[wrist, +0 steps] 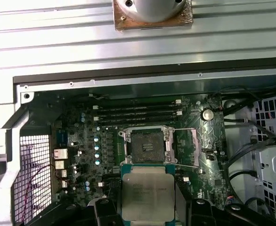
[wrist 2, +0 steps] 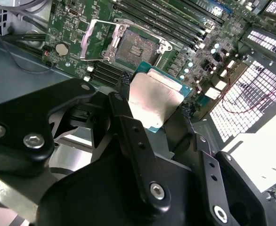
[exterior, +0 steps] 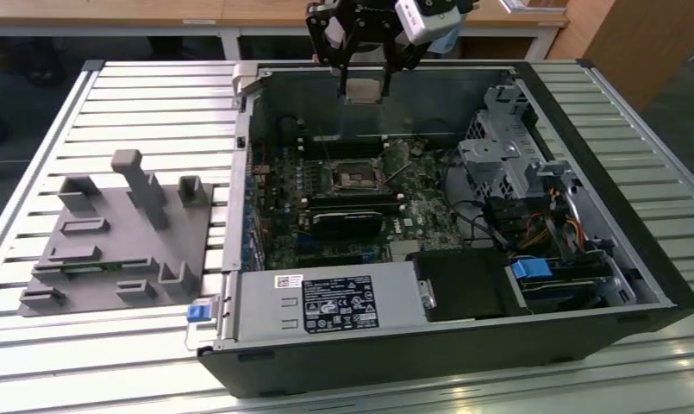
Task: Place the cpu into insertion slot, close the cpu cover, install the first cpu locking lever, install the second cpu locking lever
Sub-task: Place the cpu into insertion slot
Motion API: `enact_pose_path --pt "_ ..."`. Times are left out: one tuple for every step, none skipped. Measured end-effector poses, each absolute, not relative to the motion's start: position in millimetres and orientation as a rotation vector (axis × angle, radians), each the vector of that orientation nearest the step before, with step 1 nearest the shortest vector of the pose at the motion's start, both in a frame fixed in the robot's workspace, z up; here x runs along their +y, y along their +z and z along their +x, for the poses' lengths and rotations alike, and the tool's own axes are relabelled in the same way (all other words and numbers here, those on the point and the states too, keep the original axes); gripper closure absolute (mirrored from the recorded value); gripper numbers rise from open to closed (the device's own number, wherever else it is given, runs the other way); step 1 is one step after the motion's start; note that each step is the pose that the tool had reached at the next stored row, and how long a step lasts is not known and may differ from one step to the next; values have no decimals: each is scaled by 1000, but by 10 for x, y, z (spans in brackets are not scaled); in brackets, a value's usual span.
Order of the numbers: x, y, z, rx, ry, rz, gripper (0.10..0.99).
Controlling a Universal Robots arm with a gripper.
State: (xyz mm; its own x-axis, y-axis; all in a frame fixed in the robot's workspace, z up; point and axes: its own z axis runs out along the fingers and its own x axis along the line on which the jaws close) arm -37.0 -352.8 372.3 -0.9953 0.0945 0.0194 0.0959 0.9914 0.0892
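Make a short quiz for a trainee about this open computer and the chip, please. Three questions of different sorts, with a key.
1. Choose one. What does the pincer grip between its fingers?
A) a memory module
B) the cpu
C) a cable

2. True or false: the cpu already sits in the insertion slot.

3. Answer in a few words: in the exterior view, on which side of the computer case does the grey fixture lie?

Key
1. B
2. False. The insertion slot is empty, and the cpu is in the pincer, clear of the board.
3. On the exterior view's left.
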Motion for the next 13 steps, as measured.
enact_pose_path --pt "-3527 3723 -370 -3120 -141 -155 549" --pt "-3528 3722 -370 -3119 -141 -162 549" --pt "-3528 3722 -370 -3119 -141 -169 549" --pt "-3527 3721 -370 -3119 -141 -175 549" --pt "-3528 3721 -370 -3119 -141 -182 549" --pt "-3527 3720 -370 -3119 -141 -188 549" --pt "-3527 3720 -370 -3119 -141 -195 549" --pt "-3527 3719 -370 -3118 -141 -201 549" --pt "-3527 3719 -370 -3118 -141 -206 549" --pt "-3527 3718 -370 -3118 -142 -212 549" --pt "-3528 3718 -370 -3118 -142 -218 549" --pt "-3527 3717 -370 -3117 -142 -224 549" --pt "-3527 3717 -370 -3117 -142 -228 549"
